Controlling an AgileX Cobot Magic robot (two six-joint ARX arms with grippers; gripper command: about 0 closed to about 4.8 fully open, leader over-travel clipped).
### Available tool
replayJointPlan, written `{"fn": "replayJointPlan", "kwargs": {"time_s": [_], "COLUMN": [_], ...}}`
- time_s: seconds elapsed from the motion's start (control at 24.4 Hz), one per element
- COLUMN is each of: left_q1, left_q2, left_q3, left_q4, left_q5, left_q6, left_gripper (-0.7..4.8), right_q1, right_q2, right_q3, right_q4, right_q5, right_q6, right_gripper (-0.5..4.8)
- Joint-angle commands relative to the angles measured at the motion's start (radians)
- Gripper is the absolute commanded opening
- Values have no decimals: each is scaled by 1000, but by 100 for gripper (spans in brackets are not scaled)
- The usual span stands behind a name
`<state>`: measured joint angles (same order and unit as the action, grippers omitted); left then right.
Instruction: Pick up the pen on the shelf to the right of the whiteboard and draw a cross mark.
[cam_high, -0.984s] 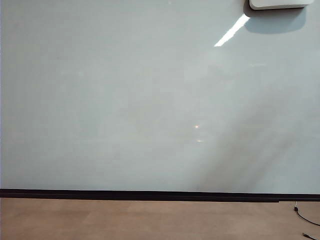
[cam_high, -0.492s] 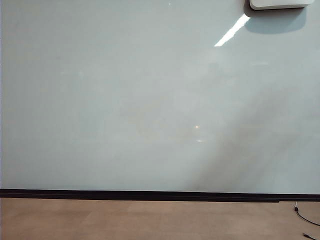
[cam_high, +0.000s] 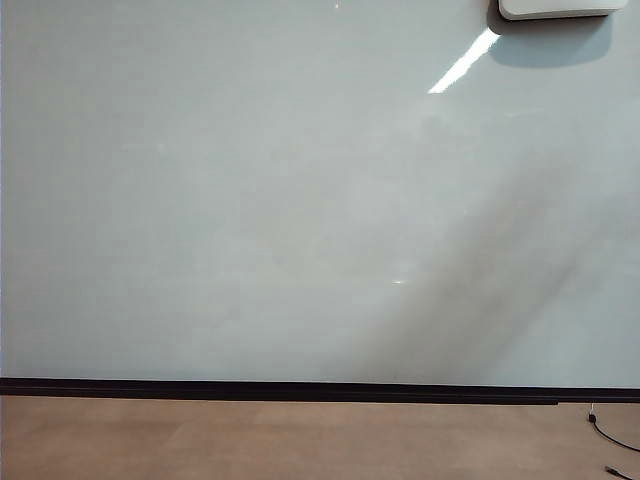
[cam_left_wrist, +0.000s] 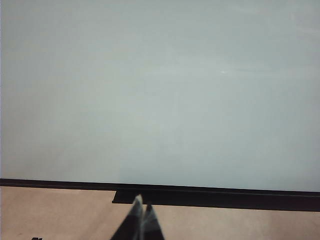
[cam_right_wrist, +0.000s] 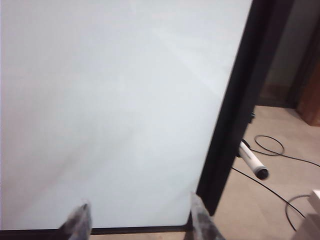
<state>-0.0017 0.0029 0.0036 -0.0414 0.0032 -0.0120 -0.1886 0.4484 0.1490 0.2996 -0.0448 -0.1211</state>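
The whiteboard fills the exterior view, pale and glossy, with a black strip along its lower edge. No cross mark shows on it. Neither gripper appears in that view. In the right wrist view the pen, short and white with a dark end, juts out beside the board's black side frame. I cannot make out the shelf that holds it. My right gripper is open in front of the board's lower corner, well short of the pen. My left gripper is shut and empty, low before the whiteboard.
Tan floor runs below the board. Black cables lie on the floor beyond the pen, and one cable end shows at the exterior view's lower right. A white box is fixed at the board's upper right.
The broad shadow on the right part of the board has darkened and shifted, and a small glint has faded out. The board stays unmarked.
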Motion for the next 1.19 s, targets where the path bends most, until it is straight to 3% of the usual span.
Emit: {"fn": "replayJointPlan", "kwargs": {"time_s": [0.04,0.49,0.66,1.02,1.19], "left_q1": [0,0,0,0,0], "left_q2": [0,0,0,0,0], "left_q3": [3,3,3,3,3], "left_q4": [13,13,13,13,13], "left_q5": [0,0,0,0,0], "left_q6": [4,4,4,4,4], "left_gripper": [-4,-4,-4,-4,-5], "right_q1": [-31,-232,-277,-290,-290], "right_q2": [56,113,114,169,286], "right_q3": [17,16,16,15,16], "right_q4": [62,146,146,167,270], "right_q5": [-52,-263,-296,-309,-336], "right_q6": [-2,8,20,24,23], "right_gripper": [256,256,256,256,256]}}
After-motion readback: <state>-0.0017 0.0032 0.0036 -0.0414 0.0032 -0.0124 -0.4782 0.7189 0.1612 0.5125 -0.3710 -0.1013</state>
